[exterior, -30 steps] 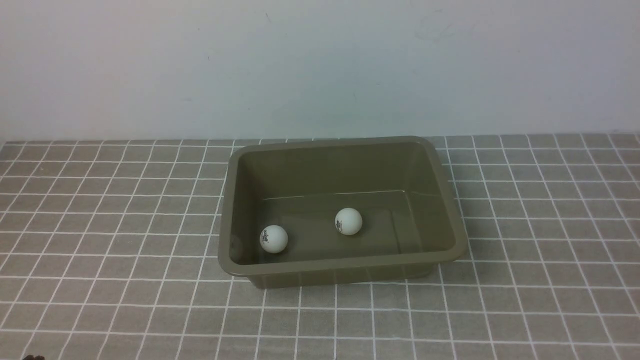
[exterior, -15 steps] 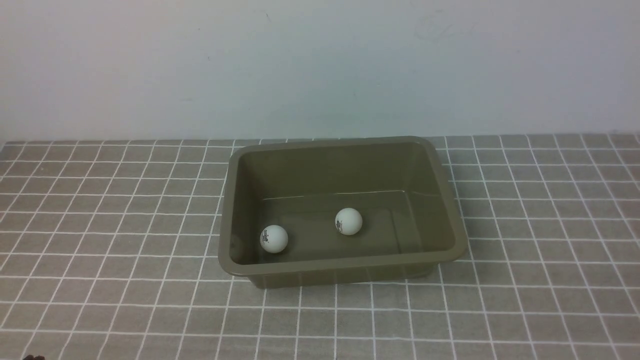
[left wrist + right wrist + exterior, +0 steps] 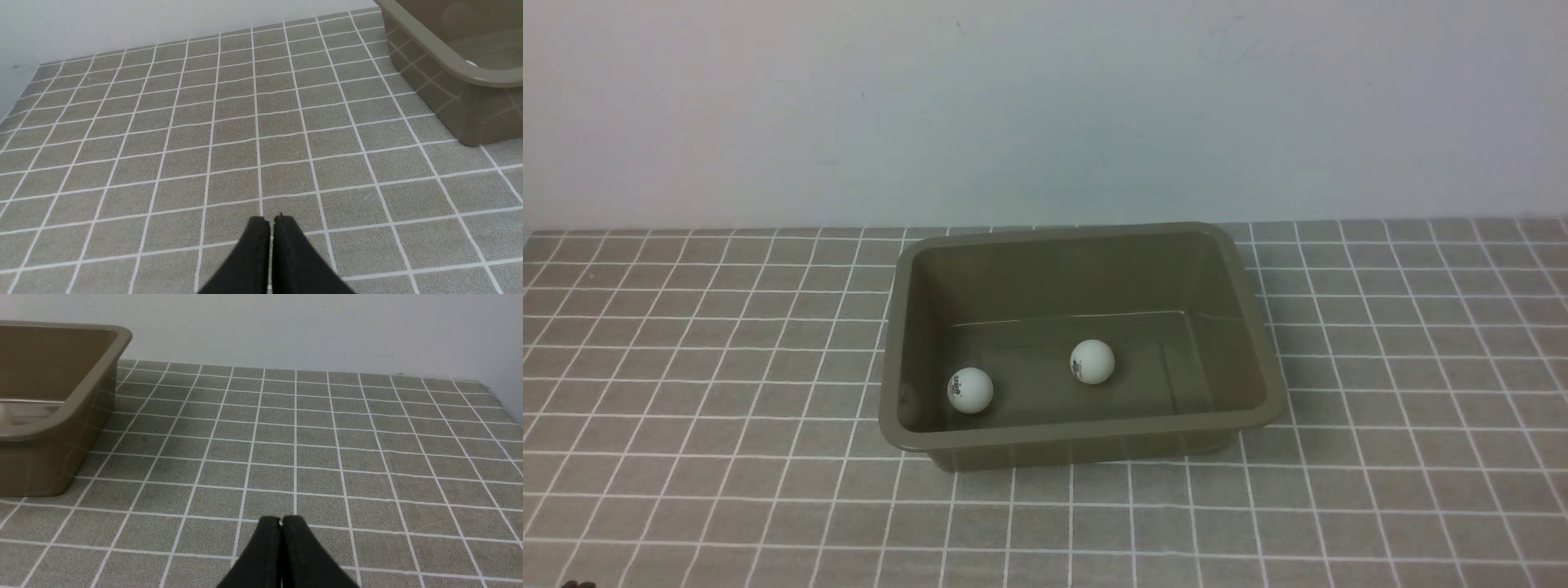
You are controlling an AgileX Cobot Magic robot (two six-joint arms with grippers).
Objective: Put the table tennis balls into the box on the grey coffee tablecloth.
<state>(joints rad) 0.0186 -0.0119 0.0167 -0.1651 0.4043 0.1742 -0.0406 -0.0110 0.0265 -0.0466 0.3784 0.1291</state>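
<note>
The olive-brown box [image 3: 1262,327] stands on the grey coffee tablecloth [image 3: 686,367] in the middle of the front view. Two white table tennis balls lie inside it: one [image 3: 969,389] by the near left wall, one [image 3: 1092,361] near the middle of the floor. My left gripper [image 3: 271,220] is shut and empty, low over bare cloth, with the box's corner [image 3: 449,65] off to one side. My right gripper [image 3: 281,520] is shut and empty over bare cloth, with the box [image 3: 81,396] off to its side. Neither gripper shows in the front view.
A plain pale wall [image 3: 1045,106] rises just behind the cloth. The cloth's right edge [image 3: 506,412] shows in the right wrist view. A small dark tip [image 3: 576,584] sits at the front view's bottom left corner.
</note>
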